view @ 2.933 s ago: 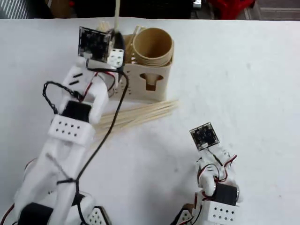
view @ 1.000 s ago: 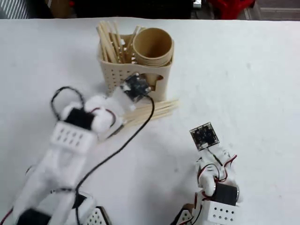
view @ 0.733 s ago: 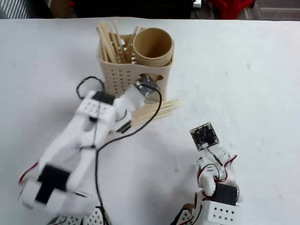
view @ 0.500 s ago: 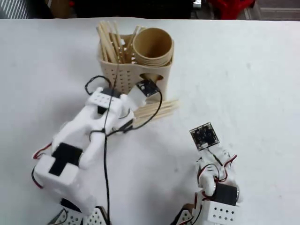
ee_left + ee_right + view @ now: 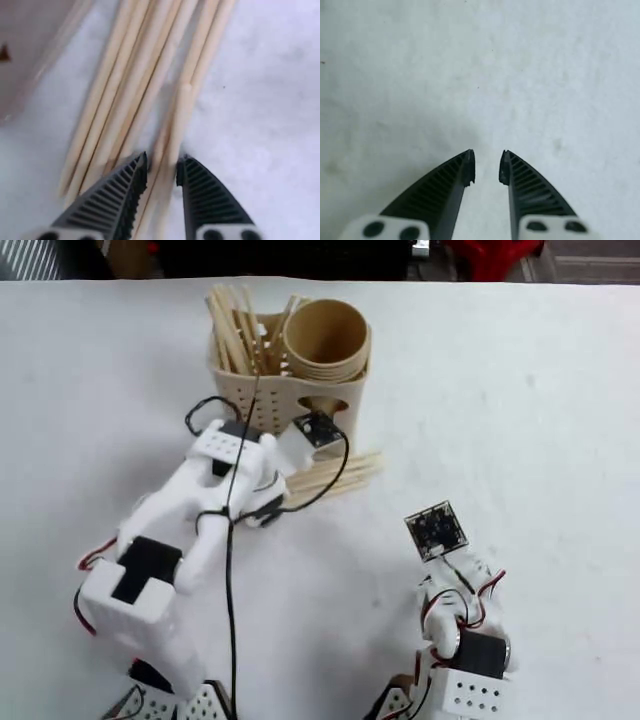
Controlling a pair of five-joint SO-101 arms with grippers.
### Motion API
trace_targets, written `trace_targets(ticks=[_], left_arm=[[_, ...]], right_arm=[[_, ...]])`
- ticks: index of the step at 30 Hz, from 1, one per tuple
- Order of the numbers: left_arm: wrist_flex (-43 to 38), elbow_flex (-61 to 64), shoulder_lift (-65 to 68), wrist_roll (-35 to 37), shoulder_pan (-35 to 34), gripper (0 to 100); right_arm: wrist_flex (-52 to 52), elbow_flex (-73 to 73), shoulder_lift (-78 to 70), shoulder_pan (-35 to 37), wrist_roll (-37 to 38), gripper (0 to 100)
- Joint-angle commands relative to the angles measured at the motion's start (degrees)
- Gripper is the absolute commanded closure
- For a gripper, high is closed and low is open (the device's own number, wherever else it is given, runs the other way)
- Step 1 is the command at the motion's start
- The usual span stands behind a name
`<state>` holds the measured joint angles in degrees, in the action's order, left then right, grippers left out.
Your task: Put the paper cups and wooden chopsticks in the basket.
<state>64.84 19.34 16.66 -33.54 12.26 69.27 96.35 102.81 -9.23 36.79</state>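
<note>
Several paper cups (image 5: 326,335) sat nested in the basket (image 5: 250,405), in its right-hand compartment as seen from the high view. Standing chopsticks (image 5: 235,328) filled the compartment beside them, leaning at mixed angles. Basket was near the far edge of the table (image 5: 520,390).

Loose chopsticks (image 5: 345,472) lay flat on the table just in front of the basket, slightly fanned. Left arm was stretched over them. Left gripper (image 5: 161,167) was low over that bundle (image 5: 150,90), jaws slightly spread, tips either side of one or two sticks.

Right gripper (image 5: 486,167) was over bare table, well apart from basket and bundle. Jaws had a narrow gap, just table surface between them.
</note>
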Motion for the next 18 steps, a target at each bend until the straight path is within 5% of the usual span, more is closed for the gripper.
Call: trace_targets(ticks=[1, 18], left_arm=[[1.8, -0.5, 0.8, 0.8, 0.5, 95], [16.8, -1.0, -25.4, 1.8, 7.0, 98]], right_arm=[[-0.7, 0.4, 0.6, -0.2, 0.5, 90.0], [-0.7, 0.4, 0.6, -0.2, 0.5, 90.0]])
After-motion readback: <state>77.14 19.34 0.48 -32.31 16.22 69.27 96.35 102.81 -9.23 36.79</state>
